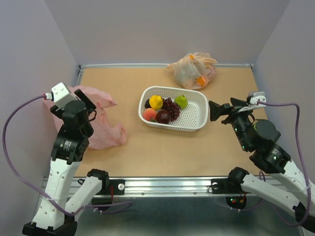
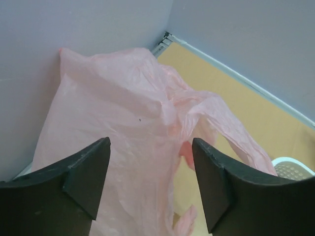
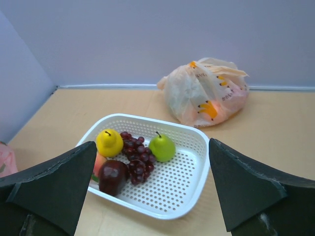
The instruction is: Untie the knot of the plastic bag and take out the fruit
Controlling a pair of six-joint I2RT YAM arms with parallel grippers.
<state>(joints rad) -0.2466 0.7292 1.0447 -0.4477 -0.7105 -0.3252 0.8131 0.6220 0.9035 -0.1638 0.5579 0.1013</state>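
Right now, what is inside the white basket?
The white basket holds a yellow fruit, a green fruit, dark grapes, a dark plum and a peach. Anything beneath them is covered.

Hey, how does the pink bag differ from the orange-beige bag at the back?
The pink bag lies slack and collapsed; the orange-beige bag bulges, gathered shut on top. The pink bag sits at the left of the table; the orange-beige bag at its far edge. The pink bag is plain; the orange-beige bag shows orange marks. Both are thin, translucent plastic.
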